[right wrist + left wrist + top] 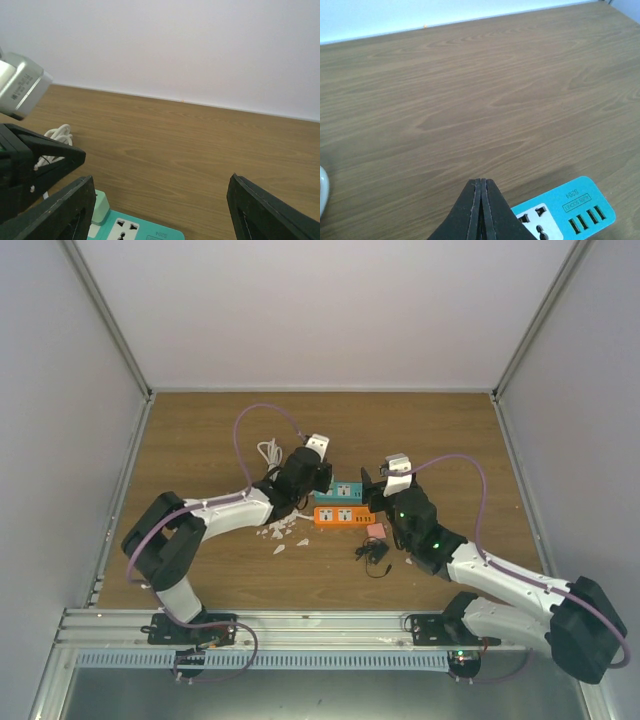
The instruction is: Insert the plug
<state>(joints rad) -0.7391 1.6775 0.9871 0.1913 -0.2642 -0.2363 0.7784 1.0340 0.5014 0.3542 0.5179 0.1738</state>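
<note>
Bright even light, soft shadows; wrist views sharp, no glare, overhead slightly soft

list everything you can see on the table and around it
teal power strip: 1, teal, mid-table between the two hands
orange power strip: 1, orange, just nearer than the teal one
black plug: 1, black with short cable, loose, nearer than the orange strip
pink piece: 1, pink, between orange strip and plug
white cable: 1 coil, white, far left of the strips
white scraps: several, white, left of the orange strip
table: 1, brown wood
left hand: 1, black, shut, empty, by teal strip's left end
right hand: 1, black, open, empty, by its right end
</note>
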